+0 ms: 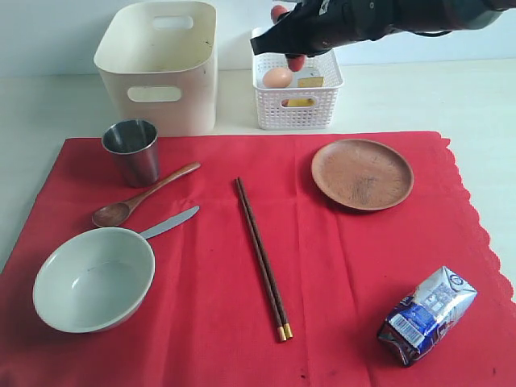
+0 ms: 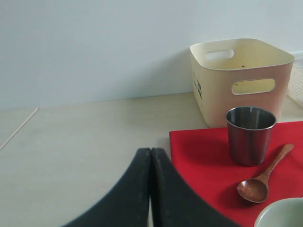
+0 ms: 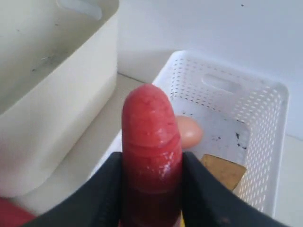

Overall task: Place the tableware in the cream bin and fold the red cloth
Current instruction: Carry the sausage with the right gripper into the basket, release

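This looks like a robotics lab bench dressed up as a dining table. A bare pale tabletop [image 1: 451, 97] sits against a blank white wall [image 2: 94, 47]. On the red cloth [image 1: 210, 322] lie a bowl [image 1: 93, 278], chopsticks [image 1: 262, 258] and a wooden plate [image 1: 363, 173]. Just behind the cloth stand a cream bin [image 1: 193, 89] and a white lattice basket [image 1: 298, 117], with a black robot arm [image 1: 387, 16] above the basket.

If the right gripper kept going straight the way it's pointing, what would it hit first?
Likely the egg in the white basket, with the sausage held by the right gripper touching first; depth is unclear.
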You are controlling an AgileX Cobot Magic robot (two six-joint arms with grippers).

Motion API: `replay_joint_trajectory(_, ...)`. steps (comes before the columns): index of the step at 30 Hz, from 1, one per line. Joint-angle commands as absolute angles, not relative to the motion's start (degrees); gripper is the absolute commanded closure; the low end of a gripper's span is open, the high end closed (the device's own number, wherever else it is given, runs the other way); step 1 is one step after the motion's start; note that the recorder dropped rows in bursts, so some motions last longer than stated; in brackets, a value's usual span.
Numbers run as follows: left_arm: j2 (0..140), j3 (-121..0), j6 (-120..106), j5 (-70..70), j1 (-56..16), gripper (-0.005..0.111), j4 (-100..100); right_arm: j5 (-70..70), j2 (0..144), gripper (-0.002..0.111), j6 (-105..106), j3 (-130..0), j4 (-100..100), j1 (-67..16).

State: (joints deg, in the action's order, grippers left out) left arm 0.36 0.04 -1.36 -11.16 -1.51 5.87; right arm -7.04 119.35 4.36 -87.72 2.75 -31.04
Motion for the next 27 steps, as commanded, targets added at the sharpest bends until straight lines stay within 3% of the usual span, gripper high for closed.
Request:
replay_joint_trajectory(1, 0.0, 0.0, -1.3, -11.1, -1.8, 0.106, 5.6, -5.5, 124.7, 0.108, 4.4, -93.3, 4.1, -29.2)
replay_joint_trajectory(12, 0.0, 0.0, -1.3, -11.1, -1.8, 0.106, 5.6, -4.3, 132.0, 0.106, 4.4, -99.8, 4.1, -28.7)
replay_joint_trajectory(22, 0.0, 0.0, -1.3, -11.1, -1.8, 0.106, 5.6, -4.7, 132.2, 0.054, 4.4, -99.8, 4.3, -28.7)
replay_joint_trajectory(27, 0.0, 0.0, -1.3, -11.1, -1.8, 0.106, 5.6, -5.9, 132.2, 0.035, 4.3, -99.8, 4.5, -28.7)
